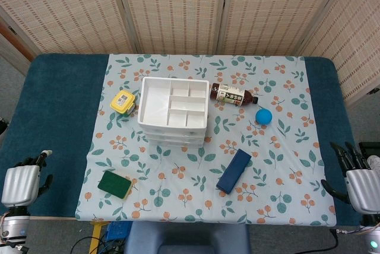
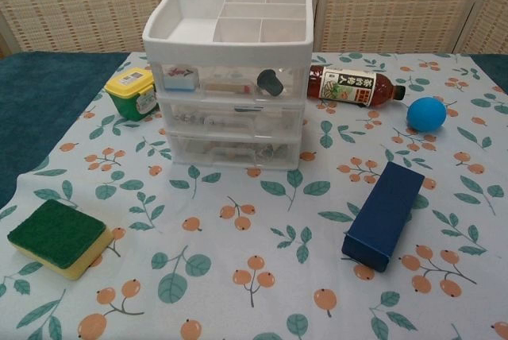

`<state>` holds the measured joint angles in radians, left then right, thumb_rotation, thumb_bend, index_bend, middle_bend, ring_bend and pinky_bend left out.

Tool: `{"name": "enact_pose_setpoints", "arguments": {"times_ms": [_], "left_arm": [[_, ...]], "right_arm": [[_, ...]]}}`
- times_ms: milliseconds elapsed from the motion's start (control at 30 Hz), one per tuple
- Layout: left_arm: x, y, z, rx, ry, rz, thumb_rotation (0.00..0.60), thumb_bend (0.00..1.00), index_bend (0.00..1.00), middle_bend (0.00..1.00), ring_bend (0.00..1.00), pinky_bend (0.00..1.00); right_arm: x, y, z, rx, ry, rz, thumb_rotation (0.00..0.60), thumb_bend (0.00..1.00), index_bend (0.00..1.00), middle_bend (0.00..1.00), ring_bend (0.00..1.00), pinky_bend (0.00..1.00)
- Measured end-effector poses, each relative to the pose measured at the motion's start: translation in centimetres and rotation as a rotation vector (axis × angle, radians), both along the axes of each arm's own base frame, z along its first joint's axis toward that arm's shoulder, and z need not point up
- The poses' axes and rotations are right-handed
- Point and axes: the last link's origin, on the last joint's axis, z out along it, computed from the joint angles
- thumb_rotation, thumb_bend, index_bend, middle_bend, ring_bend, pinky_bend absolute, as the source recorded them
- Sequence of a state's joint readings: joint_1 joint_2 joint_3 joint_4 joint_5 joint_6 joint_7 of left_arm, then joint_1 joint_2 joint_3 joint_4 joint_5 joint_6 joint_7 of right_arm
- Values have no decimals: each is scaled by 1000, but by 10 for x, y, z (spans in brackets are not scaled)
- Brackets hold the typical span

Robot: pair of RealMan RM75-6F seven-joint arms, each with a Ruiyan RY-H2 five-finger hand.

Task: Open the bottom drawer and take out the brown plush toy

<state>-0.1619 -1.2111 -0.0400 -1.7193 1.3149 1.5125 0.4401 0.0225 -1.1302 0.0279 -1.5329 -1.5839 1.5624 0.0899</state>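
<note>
We see the white drawer unit (image 2: 228, 78) standing on the floral cloth (image 1: 196, 171), its bottom drawer (image 2: 234, 149) closed, and we cannot make out the brown plush toy through its clear front. Right of the unit lie a bottle (image 2: 349, 86), a blue box (image 2: 383, 213) and a blue ball (image 2: 426, 113); left of it sit a sponge (image 2: 59, 237) and a yellow container (image 2: 132, 93). Well away from the unit, at the near table edge, our left hand (image 1: 22, 183) and right hand (image 1: 356, 177) hold nothing, fingers loosely apart.

The left hand (image 1: 21, 184) and right hand (image 1: 359, 186) are hovering above table height at opposite sides, fingers apart, holding nothing.
</note>
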Motion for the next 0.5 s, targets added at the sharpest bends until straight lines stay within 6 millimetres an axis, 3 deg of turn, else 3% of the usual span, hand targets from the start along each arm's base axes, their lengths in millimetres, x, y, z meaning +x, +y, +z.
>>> {"name": "enact_pose_setpoints", "arguments": {"times_ms": [233, 300, 400, 500], "left_arm": [[1, -3, -2, -2, -23, 10, 600, 320, 252, 449, 392, 514], [3, -3, -3, -8, -52, 8, 600, 320, 272, 482, 442, 590], [9, -1, -6, -28, -135, -8, 600, 320, 338, 624, 589, 804], [18, 2, -13, -71, -249, -35, 600, 321, 369, 678, 642, 895]], "right_arm": [[-1, 0, -1, 3, -7, -9, 600, 252, 13, 134, 72, 151], [-1, 1, -1, 2, -10, -11, 600, 252, 13, 134, 73, 151], [-2, 1, -1, 2, -14, -10, 600, 256, 13, 134, 72, 150], [-2, 0, -1, 2, -21, -8, 600, 256, 13, 134, 72, 151]]}}
